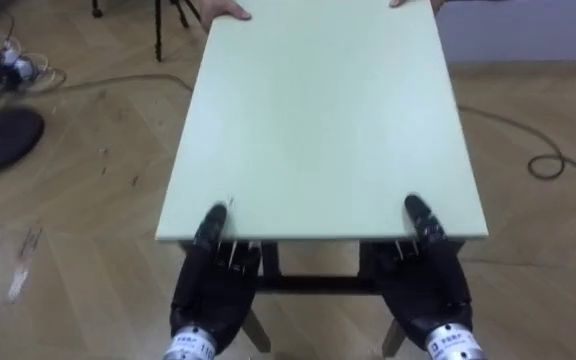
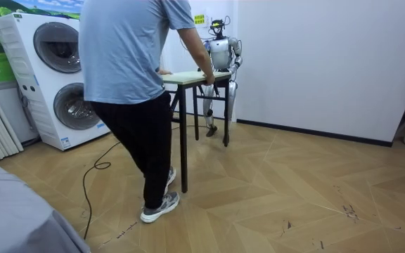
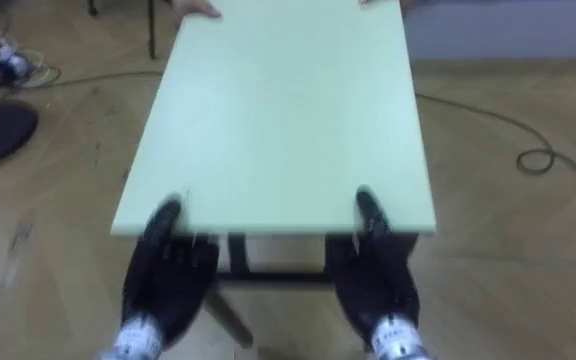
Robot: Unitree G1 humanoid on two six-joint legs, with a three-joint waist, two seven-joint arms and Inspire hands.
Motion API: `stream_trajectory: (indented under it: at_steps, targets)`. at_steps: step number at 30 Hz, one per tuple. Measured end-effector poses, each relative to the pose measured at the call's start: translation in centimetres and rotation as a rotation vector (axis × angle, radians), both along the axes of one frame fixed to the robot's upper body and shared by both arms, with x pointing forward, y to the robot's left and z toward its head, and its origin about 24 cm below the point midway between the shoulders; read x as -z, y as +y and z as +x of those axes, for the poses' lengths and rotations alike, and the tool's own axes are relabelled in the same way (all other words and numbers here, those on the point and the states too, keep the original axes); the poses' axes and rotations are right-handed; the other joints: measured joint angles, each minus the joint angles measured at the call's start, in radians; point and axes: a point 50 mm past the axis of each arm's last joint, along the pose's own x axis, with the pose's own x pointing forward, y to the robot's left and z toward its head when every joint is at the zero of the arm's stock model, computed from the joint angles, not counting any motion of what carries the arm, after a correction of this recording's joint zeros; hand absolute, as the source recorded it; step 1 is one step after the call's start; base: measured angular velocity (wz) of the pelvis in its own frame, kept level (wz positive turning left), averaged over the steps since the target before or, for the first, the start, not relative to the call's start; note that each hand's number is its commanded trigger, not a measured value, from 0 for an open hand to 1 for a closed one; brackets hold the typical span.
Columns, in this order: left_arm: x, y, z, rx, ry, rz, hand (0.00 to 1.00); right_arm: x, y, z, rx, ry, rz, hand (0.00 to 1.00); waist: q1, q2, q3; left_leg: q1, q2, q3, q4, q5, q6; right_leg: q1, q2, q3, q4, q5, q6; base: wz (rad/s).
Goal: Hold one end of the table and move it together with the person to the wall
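Both the left hand (image 1: 211, 290) and right hand (image 1: 426, 280) clasp the smooth, pale-green rectangular table (image 1: 323, 120) at lower frame, thumbs on top; a person's hands (image 1: 226, 10) hold its upper edge.

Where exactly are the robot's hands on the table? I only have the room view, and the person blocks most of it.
Observer: Both are at the table's near short edge, the left hand by its left corner and the right hand by its right corner.
Operator: Gripping, or just pushing?
Observer: Gripping. Each thumb lies on top and the rest of the hand sits under the edge.
Operator: And the person's end?
Observer: The person's hands rest on the far edge, one near each corner.
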Motion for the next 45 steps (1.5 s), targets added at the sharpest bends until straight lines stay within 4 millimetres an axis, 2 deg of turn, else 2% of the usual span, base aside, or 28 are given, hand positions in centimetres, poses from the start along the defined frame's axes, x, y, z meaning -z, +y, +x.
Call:
stream_trajectory:
  at_steps: [3,5,7,12,16,18,19,21,22,23,24,25,26,27,29,31,32,33,35,37,38,39,40,41,42,43,44,45]
  targets:
    - [-0.3,0.1,0.3,0.008,-0.016,0.009,1.0,-0.2,0.0,0.1,0.006,-0.01,0.001,1.0,0.03,-0.022,0.0007,-0.043,0.001,0.038,0.013,0.022,-0.004,0.105,-0.005,0.045,0.02,0.109,-0.015,-0.19]
    - [-0.4,-0.1,0.4,0.003,-0.022,0.005,1.0,-0.4,-0.1,0.3,0.004,-0.025,-0.014,1.0,0.039,-0.005,0.015,-0.067,0.008,0.041,0.024,0.042,-0.003,0.128,0.017,0.06,-0.056,0.073,0.009,-0.27]
    - [-0.6,-0.1,0.5,0.008,-0.034,0.01,1.0,-0.4,-0.1,0.4,0.01,-0.031,-0.006,1.0,0.037,-0.005,0.0182,-0.092,0.017,0.052,0.022,0.058,0.003,0.121,0.027,0.065,-0.091,0.045,0.02,-0.04]
    - [-1.9,0.3,2.1,0.02,-0.102,0.034,1.0,-1.2,0.0,1.5,0.012,-0.087,0.007,1.0,0.04,-0.031,0.0223,-0.26,0.057,0.066,0.11,0.082,0.016,0.128,0.06,0.062,-0.299,-0.153,0.022,-0.03]
    - [-2.1,0.8,2.6,0.011,-0.115,0.049,1.0,-1.1,0.5,2.2,-0.002,-0.086,0.025,1.0,0.066,-0.034,0.0252,-0.292,0.11,0.08,0.071,0.157,0.002,0.12,0.107,0.024,-0.419,-0.176,0.026,-0.29]
    - [-1.5,1.2,2.3,0.017,-0.085,0.071,1.0,0.1,0.7,1.9,-0.005,-0.044,0.05,1.0,0.096,-0.026,0.0242,-0.264,0.157,0.065,0.01,0.218,-0.028,0.124,0.178,0.031,-0.451,-0.129,-0.013,-0.29]
    - [-1.4,1.3,2.2,0.019,-0.08,0.077,1.0,0.3,0.8,1.8,-0.006,-0.038,0.053,1.0,0.104,-0.023,0.0244,-0.258,0.169,0.06,-0.009,0.232,-0.04,0.124,0.197,0.033,-0.462,-0.116,-0.024,-0.32]
    - [-1.0,1.4,1.7,0.022,-0.061,0.082,1.0,0.7,0.8,1.4,-0.008,-0.019,0.047,1.0,0.133,0.002,0.0224,-0.235,0.218,0.049,-0.092,0.306,-0.092,0.111,0.259,0.032,-0.488,-0.078,-0.072,-0.28]
    - [-0.9,1.3,1.5,0.024,-0.056,0.081,1.0,0.8,0.7,1.2,-0.005,-0.015,0.044,1.0,0.143,0.008,0.0218,-0.225,0.227,0.049,-0.121,0.329,-0.11,0.105,0.271,0.033,-0.489,-0.07,-0.084,-0.16]
    - [-0.7,1.2,1.3,0.027,-0.047,0.079,1.0,1.0,0.6,1.0,-0.004,-0.006,0.042,1.0,0.149,0.023,0.0208,-0.199,0.235,0.036,-0.205,0.389,-0.165,0.101,0.303,0.032,-0.499,-0.053,-0.112,0.0]
    - [-0.7,1.1,1.2,0.032,-0.044,0.078,1.0,1.1,0.5,0.8,0.005,-0.004,0.046,1.0,0.155,0.027,0.0155,-0.178,0.24,0.022,-0.282,0.449,-0.254,0.08,0.323,0.026,-0.507,-0.033,-0.139,0.04]
    - [-0.7,1.1,1.2,0.032,-0.047,0.078,1.0,1.1,0.5,0.8,0.006,-0.005,0.046,1.0,0.155,0.028,0.0164,-0.179,0.24,-0.003,-0.268,0.453,-0.25,0.067,0.319,0.02,-0.502,-0.026,-0.147,-0.23]
    - [-0.5,1.2,0.9,0.026,-0.04,0.079,1.0,1.2,0.6,0.7,0.001,0.001,0.045,1.0,0.178,0.026,0.0182,-0.181,0.239,-0.039,-0.166,0.39,-0.165,0.062,0.299,-0.028,-0.497,-0.017,-0.161,-0.71]
    - [-0.2,1.3,0.4,0.009,-0.029,0.069,1.0,1.2,0.8,0.7,-0.012,0.006,0.038,1.0,0.205,0.025,0.0183,-0.182,0.238,-0.069,-0.031,0.289,-0.157,0.062,0.271,-0.072,-0.496,-0.009,-0.166,-0.81]
    - [0.2,1.2,-0.3,-0.015,-0.011,0.054,1.0,1.3,1.1,0.7,-0.026,0.016,0.021,1.0,0.215,0.029,0.019,-0.187,0.231,-0.075,0.143,0.202,-0.193,0.073,0.246,-0.138,-0.495,0.001,-0.157,-0.47]
    - [0.4,1.1,-0.6,-0.023,0.001,0.042,1.0,1.4,1.1,0.6,-0.03,0.021,0.016,1.0,0.208,0.031,0.02,-0.187,0.214,-0.105,0.274,0.131,-0.169,0.073,0.225,-0.192,-0.484,0.003,-0.16,-0.06]
    - [0.4,1.0,-0.6,-0.028,0.0,0.036,1.0,1.4,1.1,0.7,-0.027,0.016,0.01,1.0,0.204,0.038,0.0204,-0.186,0.213,-0.124,0.367,0.075,-0.162,0.073,0.222,-0.249,-0.484,0.005,-0.164,0.06]
    - [0.3,0.9,-0.5,-0.034,-0.002,0.03,1.0,1.2,1.2,0.8,-0.026,0.008,0.003,1.0,0.195,0.044,0.0208,-0.176,0.214,-0.13,0.469,0.041,-0.159,0.072,0.217,-0.303,-0.484,0.006,-0.166,0.06]
    - [0.3,0.7,-0.6,-0.033,0.0,0.017,1.0,1.1,1.0,0.9,-0.015,-0.003,-0.005,1.0,0.192,0.06,0.0211,-0.108,0.232,-0.12,0.585,0.017,-0.151,0.078,0.215,-0.358,-0.483,0.007,-0.17,0.03]
    - [-0.2,0.2,-0.6,-0.008,-0.019,0.001,1.0,0.8,0.7,1.3,0.018,-0.02,-0.013,1.0,0.17,0.085,0.0295,-0.036,0.244,-0.125,0.574,-0.008,-0.157,0.083,0.223,-0.392,-0.46,0.009,-0.163,0.37]
    - [-0.2,-0.1,-0.6,0.001,-0.016,0.003,1.0,0.8,0.5,1.3,0.03,-0.022,-0.022,1.0,0.149,0.083,0.0332,-0.022,0.22,-0.127,0.513,-0.019,-0.161,0.059,0.218,-0.345,-0.419,0.007,-0.168,0.58]
    - [-0.1,-0.3,-0.7,0.007,-0.007,-0.002,1.0,0.9,0.3,1.1,0.041,-0.025,-0.042,1.0,0.143,0.084,0.0283,0.005,0.202,-0.141,0.439,-0.019,-0.162,0.0,0.253,-0.225,-0.422,0.017,-0.207,0.41]
    - [-0.1,-0.2,-0.8,0.005,-0.008,0.0,1.0,0.8,0.5,1.0,0.039,-0.028,-0.044,1.0,0.148,0.079,0.0178,0.008,0.194,-0.149,0.394,-0.025,-0.173,-0.026,0.291,-0.175,-0.478,0.033,-0.222,0.12]
    - [-0.8,0.1,-0.5,-0.01,-0.043,-0.003,1.0,0.0,0.8,1.6,0.022,-0.068,-0.039,1.0,0.146,0.077,0.0195,0.007,0.192,-0.158,0.376,-0.066,-0.211,-0.064,0.323,-0.174,-0.552,0.134,-0.243,0.06]
    - [-1.0,-0.3,-0.5,-0.012,-0.051,-0.022,1.0,-0.5,0.4,2.0,0.015,-0.089,-0.053,1.0,0.146,0.128,0.0205,0.035,0.231,-0.168,0.42,-0.109,-0.223,-0.075,0.343,-0.241,-0.524,0.14,-0.259,0.13]
    - [-0.9,-0.4,-0.4,-0.003,-0.049,-0.025,1.0,-0.4,0.4,2.1,0.018,-0.087,-0.052,1.0,0.145,0.138,0.0202,0.065,0.23,-0.181,0.407,-0.124,-0.22,-0.083,0.348,-0.251,-0.511,0.138,-0.262,0.33]
    - [-1.0,-0.4,-0.3,0.015,-0.052,-0.022,1.0,-0.4,0.4,2.1,0.034,-0.087,-0.05,1.0,0.135,0.134,0.0241,0.12,0.215,-0.207,0.33,-0.134,-0.231,-0.095,0.347,-0.258,-0.504,0.138,-0.27,0.38]
    - [-1.1,-0.4,-0.1,0.013,-0.06,-0.016,1.0,-0.5,0.4,2.1,0.039,-0.093,-0.048,1.0,0.127,0.117,0.0346,0.142,0.2,-0.216,0.255,-0.148,-0.222,-0.101,0.34,-0.276,-0.51,0.145,-0.282,0.3]
